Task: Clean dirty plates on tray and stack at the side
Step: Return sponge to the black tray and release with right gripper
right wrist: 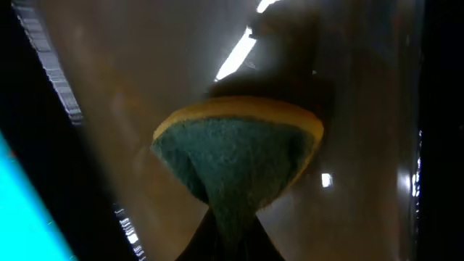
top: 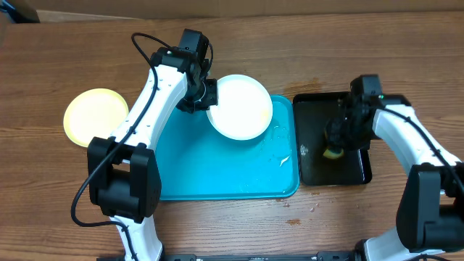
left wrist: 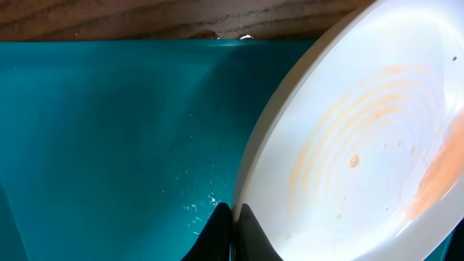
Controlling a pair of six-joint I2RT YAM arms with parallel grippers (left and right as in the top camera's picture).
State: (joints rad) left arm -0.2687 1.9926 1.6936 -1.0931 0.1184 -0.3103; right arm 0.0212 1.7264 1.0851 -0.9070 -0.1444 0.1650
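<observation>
As seen from overhead, the left arm (top: 156, 94) rises from the near edge, elbows over the blue tray (top: 210, 174) and turns its wrist to the right. The left gripper (top: 209, 96) is clamped on the left rim of the white plate (top: 241, 107), which is over the tray's far edge. The yellow plate (top: 94, 116) lies flat on the table (top: 43, 58), left of the tray and apart from it. The right arm (top: 406, 127) bends inward over the black tray (top: 355, 170), and the right gripper (top: 337, 139) pinches a sponge (top: 333, 153) low over it.

Left wrist view: the fingers (left wrist: 250, 239) are closed tight on the plate's rim. The plate is tilted, with ringed orange smears (left wrist: 362, 138) across its face that barely show from above. Can't tell whether its lower edge touches the tray.

Right wrist view: the sponge is squeezed between the jaws. Its green scouring face is toward the camera and a yellow layer runs along its top edge. The glossy black tray floor is behind it, with a sliver of blue at lower left.
</observation>
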